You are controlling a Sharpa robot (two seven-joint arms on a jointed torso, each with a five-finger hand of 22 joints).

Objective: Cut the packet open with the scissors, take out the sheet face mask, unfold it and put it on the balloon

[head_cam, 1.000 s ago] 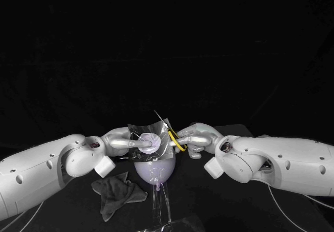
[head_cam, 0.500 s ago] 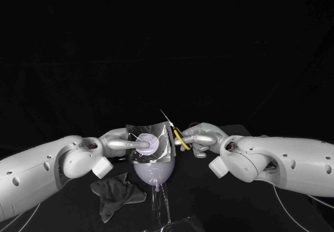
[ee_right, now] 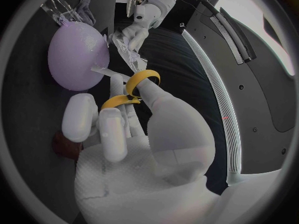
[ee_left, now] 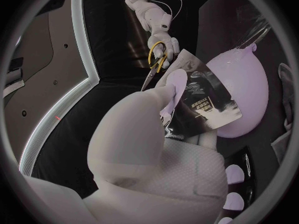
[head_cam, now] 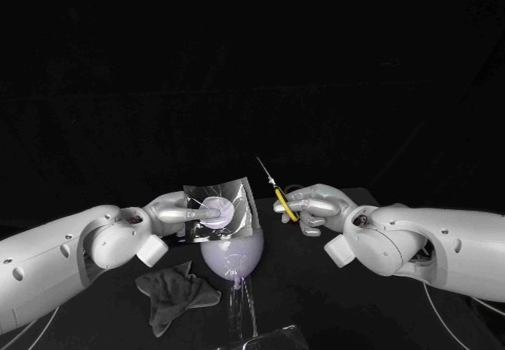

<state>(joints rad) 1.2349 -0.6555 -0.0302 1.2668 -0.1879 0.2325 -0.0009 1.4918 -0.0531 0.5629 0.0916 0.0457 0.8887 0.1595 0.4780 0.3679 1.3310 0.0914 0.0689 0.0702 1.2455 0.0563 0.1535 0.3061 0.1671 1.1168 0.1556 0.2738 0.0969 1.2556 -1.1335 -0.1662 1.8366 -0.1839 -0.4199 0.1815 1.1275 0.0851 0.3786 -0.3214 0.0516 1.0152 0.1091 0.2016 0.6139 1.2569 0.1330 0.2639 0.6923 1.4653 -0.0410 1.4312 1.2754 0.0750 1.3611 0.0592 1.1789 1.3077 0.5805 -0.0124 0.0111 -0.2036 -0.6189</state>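
Crumpled near the table's [head_cam: 305,299] front edge, left of centre: a dark cloth [head_cam: 174,295]. Pinched upright in the left hand [head_cam: 187,214], just above the balloon [head_cam: 233,257]: the packet [head_cam: 223,206], probably lifted to offer a free edge. Just beside, not touching: the scissors [head_cam: 278,195], blades up, clamped in the right hand [head_cam: 312,207]. From the left wrist, the packet's print plain; from the right wrist, fingers [ee_right: 163,108] through yellow loops

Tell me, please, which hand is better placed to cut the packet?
Probably the right hand: it grips the yellow-handled scissors beside the packet, which the left hand holds near the balloon.
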